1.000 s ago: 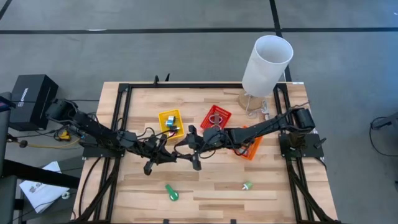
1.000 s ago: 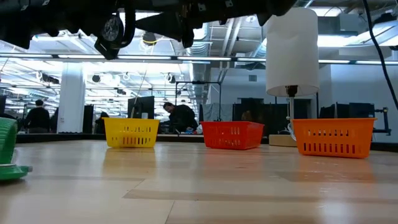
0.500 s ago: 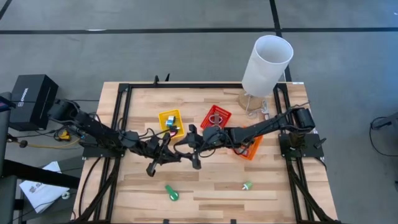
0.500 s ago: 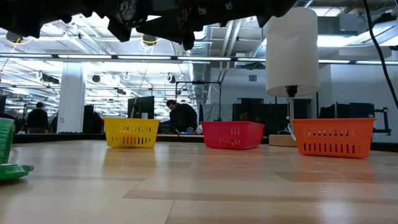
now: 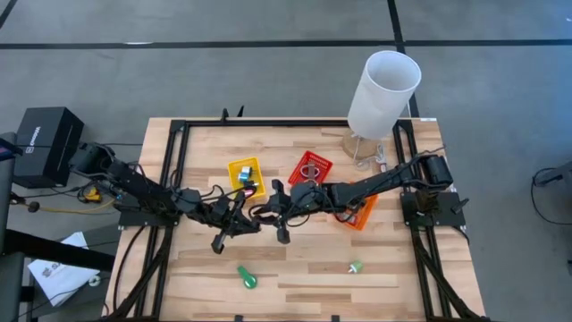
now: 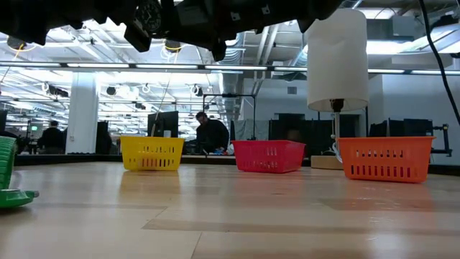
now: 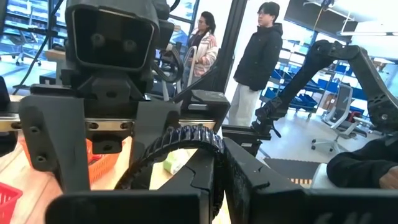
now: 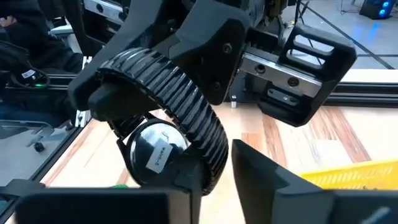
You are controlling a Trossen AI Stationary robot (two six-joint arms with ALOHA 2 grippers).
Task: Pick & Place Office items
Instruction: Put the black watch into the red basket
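Note:
A black watch (image 8: 163,146) with a ribbed band and a round case hangs above the table's middle, between my two grippers. My left gripper (image 5: 247,218) comes from the table's left and is shut on the band. My right gripper (image 5: 270,213) comes from the right and is closing on the same band. A green item (image 5: 247,278) and a small green-and-white item (image 5: 355,266) lie on the near part of the table. More small items sit in the yellow bin (image 5: 245,174) and the red bin (image 5: 310,167). My left gripper pinches the ribbed band (image 7: 214,144) between its two fingers, coming level from the table's left. The band arches up over the fingers, and the watch is lifted clear of the table. My right gripper has the lower run of the band (image 8: 210,163) between its two fingers, coming level from the table's right, opposite the left gripper. The round case (image 8: 149,155) stands beside the fingers, clear of the table.
The yellow, red and orange (image 5: 361,211) bins stand in a row just beyond and to the right of the grippers. A tall white cylinder (image 5: 382,94) on a stand is at the far right. People stand in the room beyond the table.
My left gripper has gone a little toward the table's right and upward with the watch, closing the distance to my right gripper. The watch stays clear of the table.

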